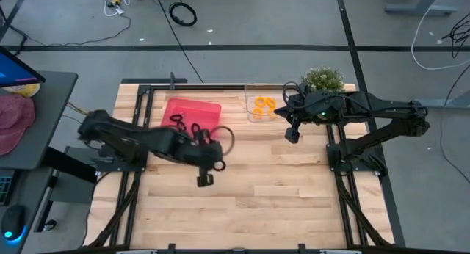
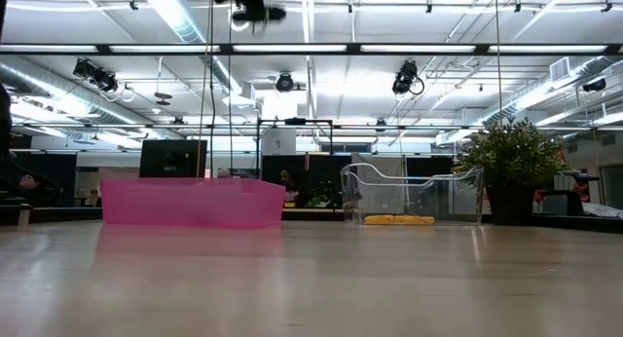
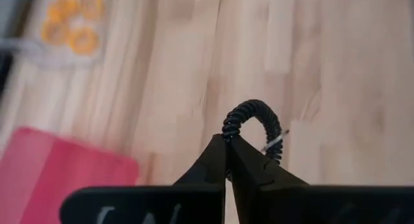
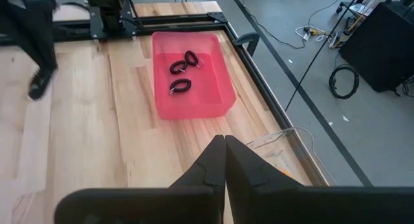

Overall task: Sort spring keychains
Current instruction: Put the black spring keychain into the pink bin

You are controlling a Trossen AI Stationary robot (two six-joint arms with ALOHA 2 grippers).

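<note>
Spring keychains are lying sorted: black ones (image 4: 182, 74) in the pink tray (image 1: 192, 107), orange ones (image 1: 264, 104) in the clear bin (image 2: 412, 193) to its right. One black keychain (image 3: 253, 123) is hanging pinched in the left gripper (image 3: 226, 141), near the tray. Beside the bin, the right gripper (image 4: 224, 141) is hovering, closed and empty.

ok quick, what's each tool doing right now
left tool: closed on a black spring keychain, held above the table.
right tool: closed, holding nothing, near the clear bin.
</note>
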